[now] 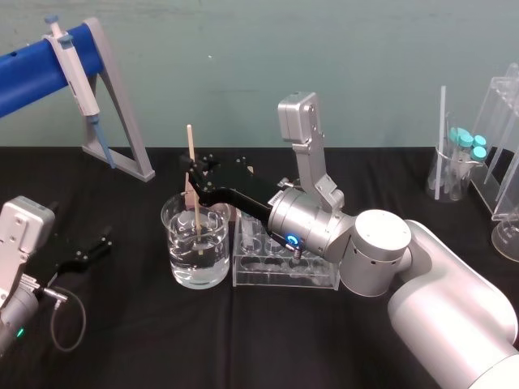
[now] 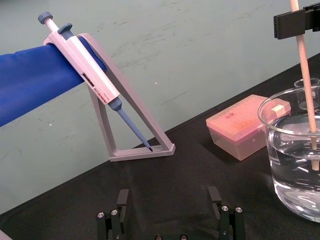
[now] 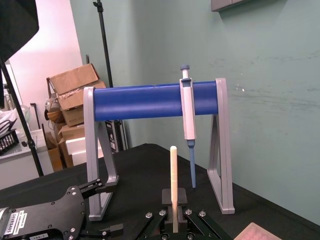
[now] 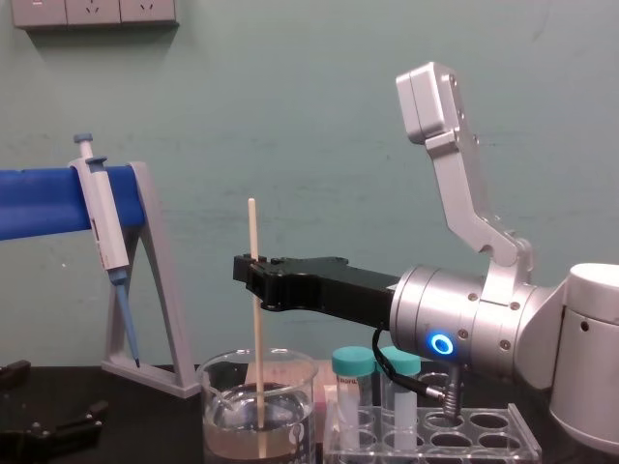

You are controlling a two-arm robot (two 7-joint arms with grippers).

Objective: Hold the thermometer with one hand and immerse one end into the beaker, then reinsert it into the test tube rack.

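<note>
Right arm [image 1: 438, 275] up front, hand [image 1: 193, 174] clamped on the thermometer [image 1: 195, 212] dipped in the beaker [image 1: 212, 271]: it should lift dead straight before the rack [image 1: 284, 277]; left gripper [image 1: 96, 251] parked, released.

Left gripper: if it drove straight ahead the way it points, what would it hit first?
Likely the foot of the pipette stand: the open left gripper aims near the foot's end, with the tip box lying aside. Depth is unclear.
</note>
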